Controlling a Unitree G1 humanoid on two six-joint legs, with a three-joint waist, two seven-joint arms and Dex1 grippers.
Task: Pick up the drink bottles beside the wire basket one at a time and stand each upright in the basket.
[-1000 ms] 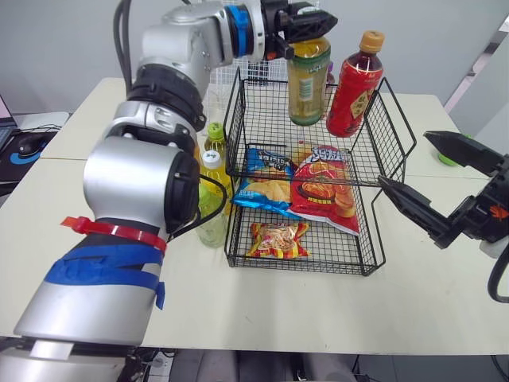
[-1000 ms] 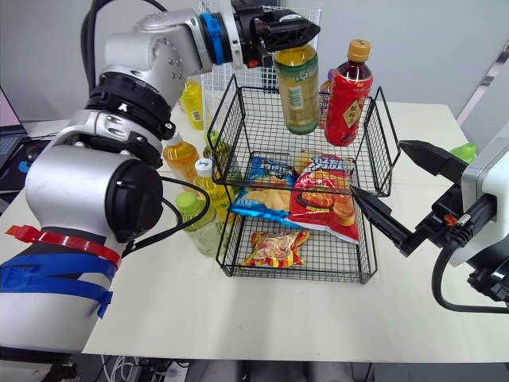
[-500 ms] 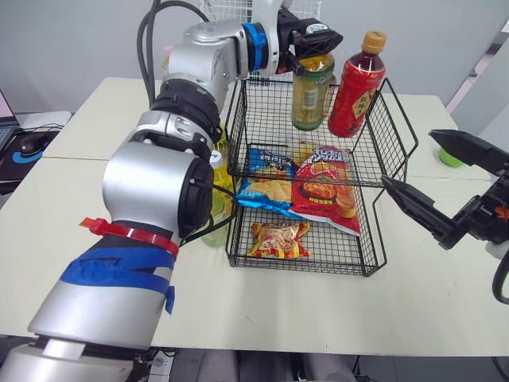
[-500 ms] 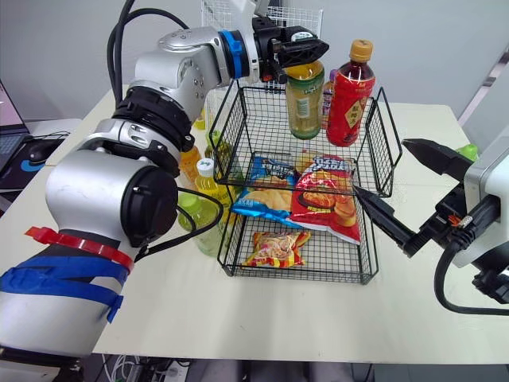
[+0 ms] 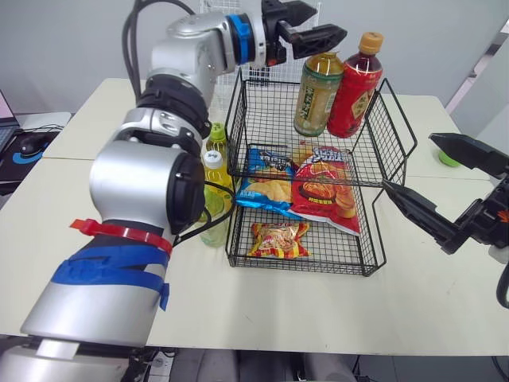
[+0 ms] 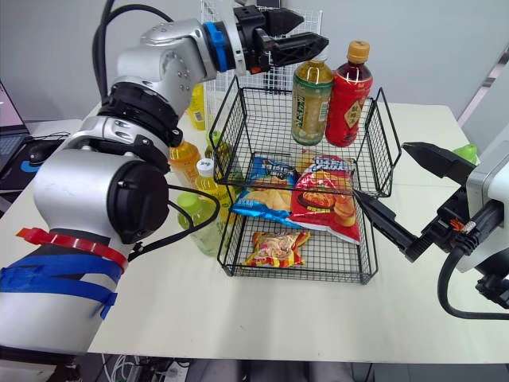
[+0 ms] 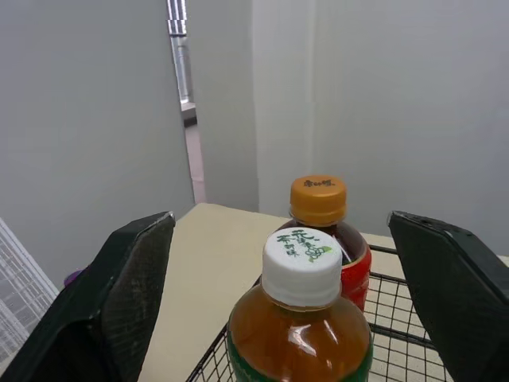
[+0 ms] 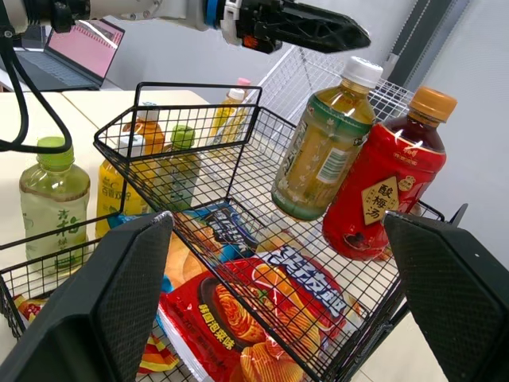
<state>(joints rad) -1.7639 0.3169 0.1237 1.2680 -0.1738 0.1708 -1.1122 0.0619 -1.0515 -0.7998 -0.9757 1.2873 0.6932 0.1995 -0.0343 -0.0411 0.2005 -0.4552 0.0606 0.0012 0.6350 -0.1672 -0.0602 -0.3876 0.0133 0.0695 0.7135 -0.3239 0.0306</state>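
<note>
Tabletop wire basket (image 5: 256, 119) holds tea bottle (image 5: 316, 95), left gripper (image 5: 330, 19) now spread above; right gripper (image 5: 409, 161) agape.

Left pincer (image 5: 331, 19) raised and spread wide; right pincer (image 5: 408, 161) also raised, likewise agape

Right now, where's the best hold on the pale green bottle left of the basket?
I'd grip the pale green bottle just under its cap, from the robot's left: it stands upright, with the basket close on its right and a yellow bottle behind.
</note>
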